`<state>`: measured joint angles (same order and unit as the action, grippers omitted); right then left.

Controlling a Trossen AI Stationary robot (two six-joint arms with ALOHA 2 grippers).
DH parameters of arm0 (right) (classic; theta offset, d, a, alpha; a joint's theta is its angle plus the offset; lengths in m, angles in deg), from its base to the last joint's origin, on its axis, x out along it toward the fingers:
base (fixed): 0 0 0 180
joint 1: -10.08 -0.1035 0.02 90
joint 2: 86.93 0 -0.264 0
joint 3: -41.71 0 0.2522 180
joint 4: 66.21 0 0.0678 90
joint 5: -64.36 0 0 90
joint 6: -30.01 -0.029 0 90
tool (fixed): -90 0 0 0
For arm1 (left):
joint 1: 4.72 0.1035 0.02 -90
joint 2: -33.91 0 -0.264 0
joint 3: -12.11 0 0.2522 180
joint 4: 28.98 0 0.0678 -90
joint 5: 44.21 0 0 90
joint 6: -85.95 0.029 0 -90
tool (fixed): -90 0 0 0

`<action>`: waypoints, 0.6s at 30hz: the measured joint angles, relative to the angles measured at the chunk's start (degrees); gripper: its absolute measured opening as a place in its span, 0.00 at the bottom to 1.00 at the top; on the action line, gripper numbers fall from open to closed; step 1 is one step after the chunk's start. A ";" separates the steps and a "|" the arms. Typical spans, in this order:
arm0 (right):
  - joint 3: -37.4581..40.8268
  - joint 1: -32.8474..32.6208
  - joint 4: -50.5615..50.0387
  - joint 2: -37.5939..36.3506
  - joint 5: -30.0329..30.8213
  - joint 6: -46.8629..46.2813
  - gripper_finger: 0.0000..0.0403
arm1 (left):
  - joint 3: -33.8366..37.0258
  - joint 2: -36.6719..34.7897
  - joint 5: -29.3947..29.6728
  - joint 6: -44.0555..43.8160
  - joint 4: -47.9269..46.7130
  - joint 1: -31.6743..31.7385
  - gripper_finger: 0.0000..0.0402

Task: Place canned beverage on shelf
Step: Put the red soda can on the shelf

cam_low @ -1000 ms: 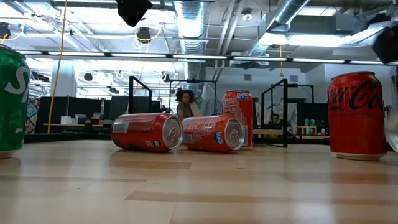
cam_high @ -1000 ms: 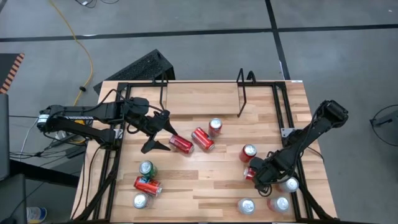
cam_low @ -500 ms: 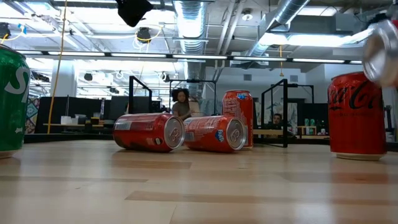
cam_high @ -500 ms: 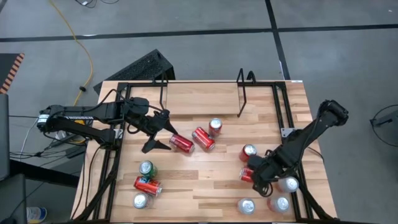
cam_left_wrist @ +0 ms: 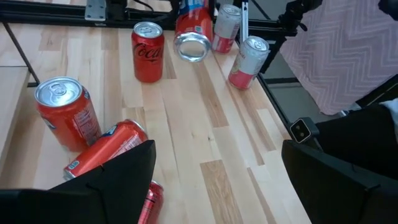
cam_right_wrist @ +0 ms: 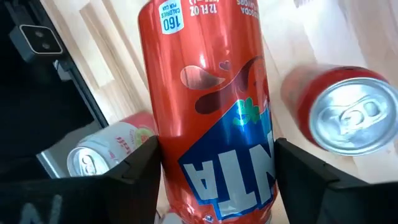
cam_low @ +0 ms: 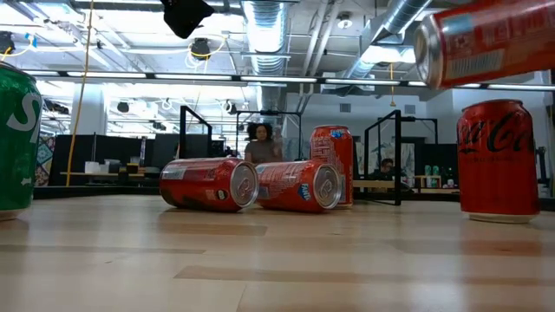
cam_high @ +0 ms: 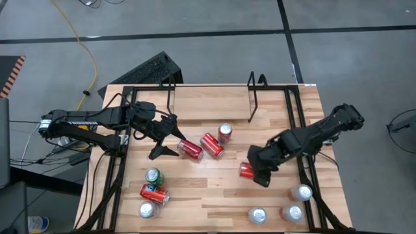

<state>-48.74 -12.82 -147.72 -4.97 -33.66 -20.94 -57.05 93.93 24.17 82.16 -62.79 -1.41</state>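
Note:
The shelf (cam_high: pixel 211 88) of thin black rods stands at the table's far edge, between two upright loops. My right gripper (cam_high: pixel 251 173) is right of the table's middle, shut on a red canned beverage (cam_high: pixel 246 170). That can also shows high in the low view (cam_low: pixel 494 39) and large in the right wrist view (cam_right_wrist: pixel 214 106). My left gripper (cam_high: pixel 168 138) hovers open at the table's left, its fingers above a lying red can (cam_high: pixel 189 149) and apart from it. My right gripper pinches the can's round side wall (cam_right_wrist: pixel 186 168) between its two fingers, toward one end of the can. The fingers (cam_right_wrist: pixel 134 174) come steeply from above and lie across the can. The can is lifted clear, near level, one end (cam_low: pixel 427 54) toward the table's left.
Two red cans (cam_high: pixel 211 145) lie near the middle, with an upright one (cam_high: pixel 225 132) beside them. A green can (cam_high: pixel 153 175) and two more stand or lie at near left. Three cans (cam_high: pixel 291 212) stand at near right. A Coca-Cola can (cam_low: pixel 499 160) stands below the held one.
My right gripper has risen and gone from the table's near right toward its middle, turning as it went. The red can has gone up with it, is now well clear of the wood and points more toward the table's left.

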 joint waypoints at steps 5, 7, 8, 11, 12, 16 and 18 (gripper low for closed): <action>-3.59 6.10 -2.43 5.05 -10.00 4.90 0.60 | 0.00 0.01 0.00 -0.34 0.29 0.00 0.83; -7.20 7.92 -3.65 8.21 -13.20 8.73 0.60 | 0.00 0.01 0.02 -0.55 0.42 0.00 0.83; -9.32 8.44 -5.66 10.09 -13.89 11.16 0.60 | 0.00 0.01 0.04 -0.55 0.39 0.00 0.83; -17.40 9.25 -15.39 17.50 -13.39 18.21 0.60 | 0.00 0.01 0.16 -1.25 0.27 0.00 0.83; -20.26 9.22 -18.99 20.17 -12.51 20.63 0.60 | 0.00 0.01 0.26 -1.46 0.26 0.00 0.83; -28.36 8.87 -21.00 28.56 -8.56 28.93 0.60 | 0.00 0.01 0.26 -1.64 0.13 0.00 0.83; -32.16 8.46 -19.92 32.33 -7.56 31.89 0.60 | 0.00 0.01 0.25 -1.64 -0.31 0.00 0.83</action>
<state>-80.90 -4.37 -167.64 27.37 -41.22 10.95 -57.05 93.94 24.42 80.52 -63.10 -1.41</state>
